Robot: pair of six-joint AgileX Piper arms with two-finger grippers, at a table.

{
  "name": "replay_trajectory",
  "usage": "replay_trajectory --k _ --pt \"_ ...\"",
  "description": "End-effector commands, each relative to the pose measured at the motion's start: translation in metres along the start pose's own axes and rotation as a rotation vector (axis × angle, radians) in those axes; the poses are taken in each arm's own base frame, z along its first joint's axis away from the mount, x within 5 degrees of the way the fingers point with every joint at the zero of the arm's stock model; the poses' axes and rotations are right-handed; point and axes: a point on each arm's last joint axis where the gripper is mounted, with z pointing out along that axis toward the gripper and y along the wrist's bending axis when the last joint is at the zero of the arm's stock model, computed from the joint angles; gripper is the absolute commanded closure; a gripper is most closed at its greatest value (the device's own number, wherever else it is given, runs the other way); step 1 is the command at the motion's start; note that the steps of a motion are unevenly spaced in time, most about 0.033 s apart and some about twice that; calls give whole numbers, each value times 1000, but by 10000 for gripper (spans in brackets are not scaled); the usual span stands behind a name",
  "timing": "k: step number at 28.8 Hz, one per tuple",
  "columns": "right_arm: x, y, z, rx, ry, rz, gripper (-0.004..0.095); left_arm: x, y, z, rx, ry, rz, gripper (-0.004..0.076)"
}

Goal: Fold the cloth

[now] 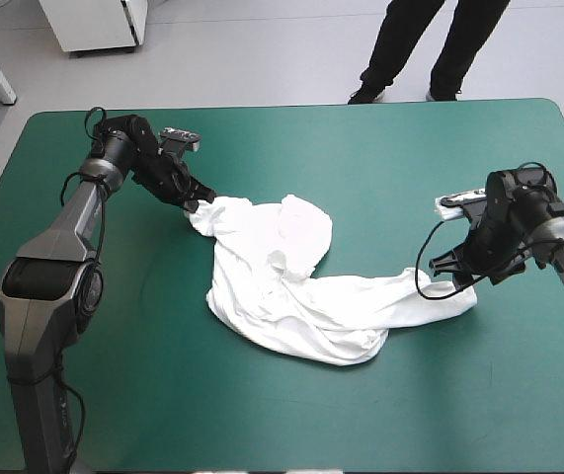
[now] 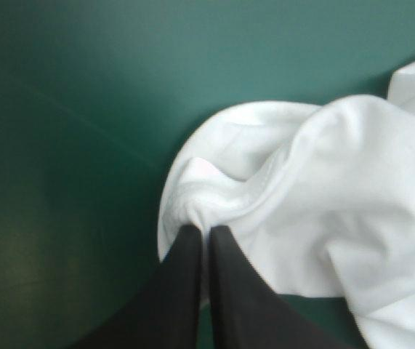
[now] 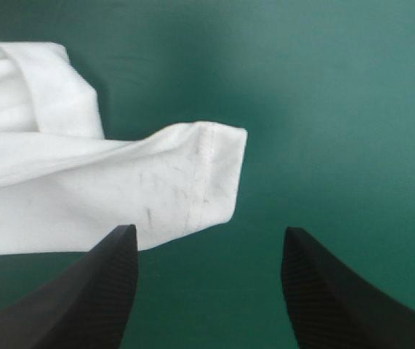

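From above, a white short-sleeved fabric T-shirt (image 1: 282, 286) lies crumpled and partly drawn out across the middle of the bench (image 1: 114, 355), which has a teal-green cover. The cloth runs slantwise. One bunched end is toward the far left, and a long narrow end trails toward the right edge. The left hand (image 1: 201, 200), at the end of the arm coming in from the left, is down at the far-left end of the T-shirt and touches it. The right hand (image 1: 464, 279) sits low over the bench just beside the trailing right end.

In the left wrist view, the left hand (image 2: 203, 233) has its two broad black fingers (image 2: 185, 291) all but closed into a point, with a gathered fold of the T-shirt (image 2: 323, 189) pinched between the tips. Creases fan out from the pinch. The rest of the cloth spreads ahead of the hand and to one side, resting on the bench (image 2: 62, 145).

In the right wrist view, the right hand (image 3: 208, 231) is wide open, its fingers (image 3: 105, 291) standing well apart and gripping nothing. The end of the T-shirt (image 3: 83, 196) lies on the bench (image 3: 338, 109) just ahead of the gap, nearer one finger than the other. Its stitched hem (image 3: 207, 174) faces the opening, and faint dark marks show beside the stitching.
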Motion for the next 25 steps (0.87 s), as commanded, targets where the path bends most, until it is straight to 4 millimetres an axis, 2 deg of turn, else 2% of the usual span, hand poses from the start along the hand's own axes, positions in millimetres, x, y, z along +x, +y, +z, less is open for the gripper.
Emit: replay_trajectory --k 1,4,13,15,16,19,20,21,23,25 --pt "6 -8 -6 -2 -62 34 354 -1 -17 -41 26 -51 21 746" --pt "7 -8 4 -14 -57 38 354 -1 -17 -41 26 -51 21 746" --pt "-7 -1 47 -127 45 49 354 -2 -18 -42 31 -55 21 746" --pt "-8 -1 52 -132 59 53 384 -2 -18 -43 30 -58 22 746" --pt "-8 -1 53 -133 61 53 416 -2 -18 -45 30 -61 25 746" --pt "-8 0 53 -135 63 52 617 -1 -20 -49 26 -70 33 746" --pt "-7 0 53 -136 62 48 730 -1 -21 -53 24 -78 35 746" --pt "-6 1 51 -154 71 31 901 -1 -23 -62 19 -95 42 746" --pt "-8 3 47 -176 66 28 922 0 -26 -72 13 -115 48 746" --pt "-10 2 34 -173 28 27 923 2 -29 -86 -7 -141 55 746"
